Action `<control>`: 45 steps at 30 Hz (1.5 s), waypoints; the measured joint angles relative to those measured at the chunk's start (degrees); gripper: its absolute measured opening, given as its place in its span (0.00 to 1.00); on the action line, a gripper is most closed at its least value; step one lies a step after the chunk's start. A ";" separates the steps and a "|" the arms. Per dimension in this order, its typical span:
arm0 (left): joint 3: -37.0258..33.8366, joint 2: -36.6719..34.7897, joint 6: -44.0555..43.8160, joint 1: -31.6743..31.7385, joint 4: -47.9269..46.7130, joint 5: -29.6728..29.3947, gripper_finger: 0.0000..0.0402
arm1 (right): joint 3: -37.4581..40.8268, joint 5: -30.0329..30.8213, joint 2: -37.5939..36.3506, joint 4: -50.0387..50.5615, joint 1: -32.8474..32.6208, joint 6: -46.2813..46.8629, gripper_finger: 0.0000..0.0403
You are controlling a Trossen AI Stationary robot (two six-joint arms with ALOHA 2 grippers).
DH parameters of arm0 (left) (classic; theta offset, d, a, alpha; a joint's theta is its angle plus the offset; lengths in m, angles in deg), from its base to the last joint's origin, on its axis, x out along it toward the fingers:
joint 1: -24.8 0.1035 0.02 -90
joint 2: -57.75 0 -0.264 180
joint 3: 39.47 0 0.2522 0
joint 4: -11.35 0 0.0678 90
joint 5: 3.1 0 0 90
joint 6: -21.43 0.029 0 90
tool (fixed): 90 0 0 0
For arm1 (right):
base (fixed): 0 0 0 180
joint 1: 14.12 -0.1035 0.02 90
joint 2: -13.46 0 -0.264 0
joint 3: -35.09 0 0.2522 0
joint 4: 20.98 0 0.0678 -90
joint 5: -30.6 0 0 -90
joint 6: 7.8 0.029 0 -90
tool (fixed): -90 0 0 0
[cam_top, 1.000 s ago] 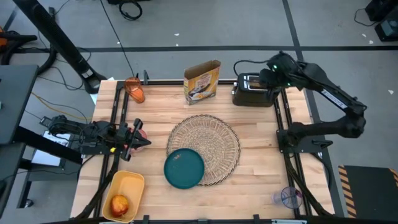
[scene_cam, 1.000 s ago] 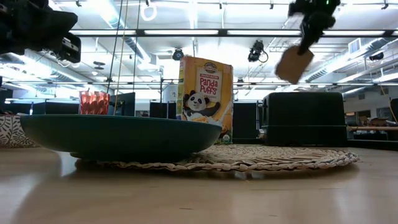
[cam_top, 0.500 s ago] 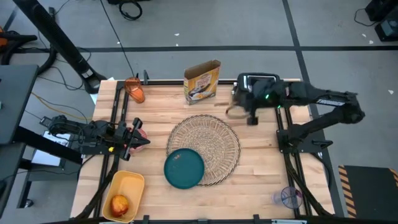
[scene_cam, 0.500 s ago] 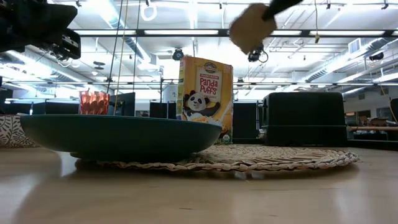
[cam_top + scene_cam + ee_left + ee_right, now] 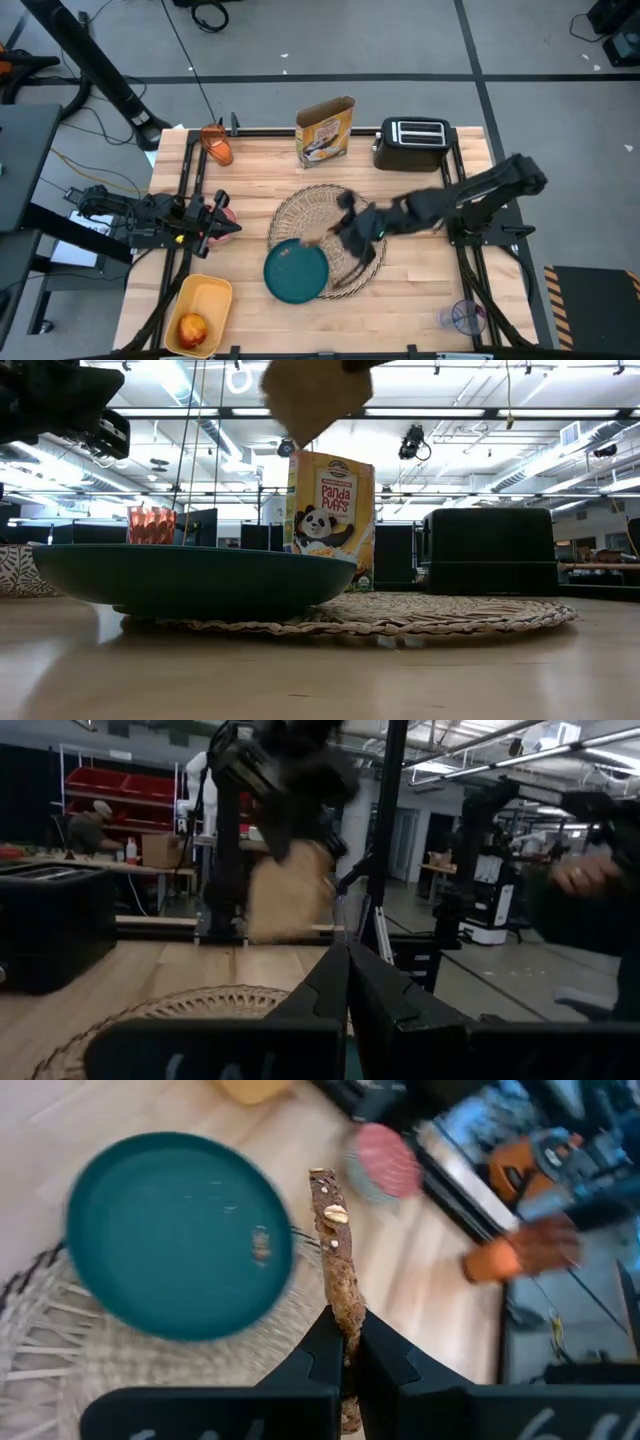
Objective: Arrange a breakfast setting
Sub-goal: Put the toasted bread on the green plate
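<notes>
Right pincer [image 5: 345,1348] clamping toast slice [image 5: 338,1270] edge-on, long axis outward, over placemat [image 5: 352,215]

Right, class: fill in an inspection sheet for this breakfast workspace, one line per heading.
Surface: wooden table, framed by black rails.
Job's things: teal plate overlapping the edge of the woven placemat; toast slice held on edge above them; apple in a yellow bowl; orange cup at the far left corner.
Clutter: cereal box, black toaster.
Grippers: right end effector shut on the toast; left end effector at the left edge, fingers together.
Cables: on the floor, left of the table.
Surroundings: open lab room; a person's hand in the left wrist view.
</notes>
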 joint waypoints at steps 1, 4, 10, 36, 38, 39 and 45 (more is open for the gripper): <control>0.00 0.00 -0.67 -0.12 0.00 0.00 0.03 | 0.00 0.00 1.57 -1.34 -0.80 -0.66 0.04; -0.02 0.12 -0.90 -1.12 0.21 0.00 0.03 | 0.00 0.74 6.02 -5.96 -2.93 -1.99 0.04; 0.00 1.33 -0.87 -5.03 3.45 0.00 0.03 | 0.00 1.59 13.85 -15.85 -6.27 -7.82 0.04; 6.97 18.32 1.40 -11.84 14.66 -1.21 0.03 | 0.00 8.71 29.95 -28.37 -6.55 -14.98 0.12; 8.06 19.62 2.01 -11.82 14.29 -1.53 0.03 | 0.00 7.09 29.99 -28.00 -6.50 -14.25 0.15; 8.44 20.24 2.16 -11.82 14.18 -1.55 0.03 | 0.00 6.54 30.01 -27.93 -6.40 -13.88 0.17; 14.46 24.25 0.57 -11.69 7.76 -4.68 0.08 | 0.00 3.78 30.03 -26.05 -5.62 -9.79 0.30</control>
